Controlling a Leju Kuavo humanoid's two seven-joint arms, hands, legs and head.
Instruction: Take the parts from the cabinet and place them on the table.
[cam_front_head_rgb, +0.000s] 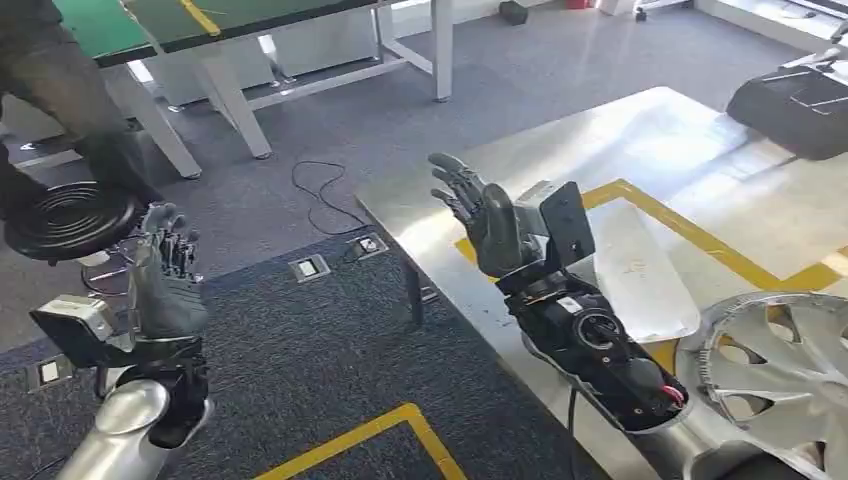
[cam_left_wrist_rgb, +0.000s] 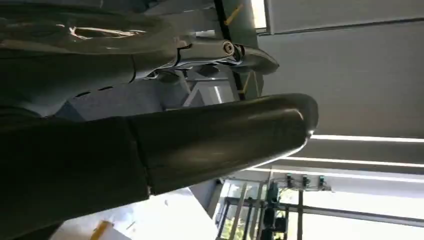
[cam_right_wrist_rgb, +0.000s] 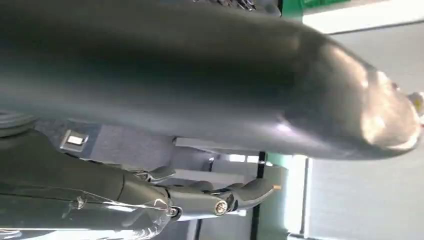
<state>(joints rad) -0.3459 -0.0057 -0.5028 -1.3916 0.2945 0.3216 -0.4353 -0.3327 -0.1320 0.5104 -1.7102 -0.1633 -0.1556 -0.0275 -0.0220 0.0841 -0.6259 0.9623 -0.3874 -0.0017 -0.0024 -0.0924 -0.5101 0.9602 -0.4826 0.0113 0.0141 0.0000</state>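
Right robot hand — fingers apart, empty.

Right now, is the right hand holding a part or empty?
Empty: the right hand is raised over the metal table, its fingers spread apart with nothing between them.

Open carpet between both arms; hubcap and black case crowding the table.
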